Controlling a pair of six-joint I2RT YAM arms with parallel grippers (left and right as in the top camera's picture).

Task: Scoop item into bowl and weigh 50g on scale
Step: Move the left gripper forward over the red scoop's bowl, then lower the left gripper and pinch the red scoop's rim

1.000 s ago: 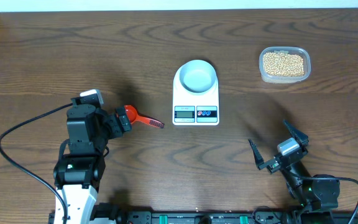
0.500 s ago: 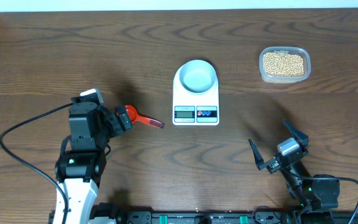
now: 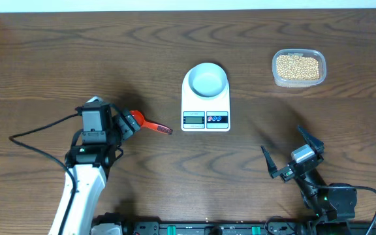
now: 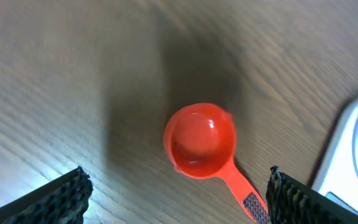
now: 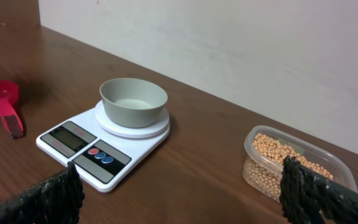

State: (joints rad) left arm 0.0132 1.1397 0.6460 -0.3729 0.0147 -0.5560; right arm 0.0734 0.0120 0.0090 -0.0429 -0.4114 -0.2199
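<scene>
Two arms are standing at the table (image 3: 44,52); only the left one is moving, having edged rightward since a second ago. This is settling the left gripper (image 3: 126,124), jaws spread wide and empty, over the red scoop (image 4: 201,140) beside the scale (image 3: 205,108); pickup is judged next. The right gripper (image 3: 281,138) is idling open, unmoved. The clear tub (image 3: 275,70) is holding the item (image 3: 297,66); the bowl (image 3: 206,80) is sitting empty on the scale.

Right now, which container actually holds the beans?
The clear plastic tub, far right; the bowl on the scale and the red scoop are empty.
</scene>
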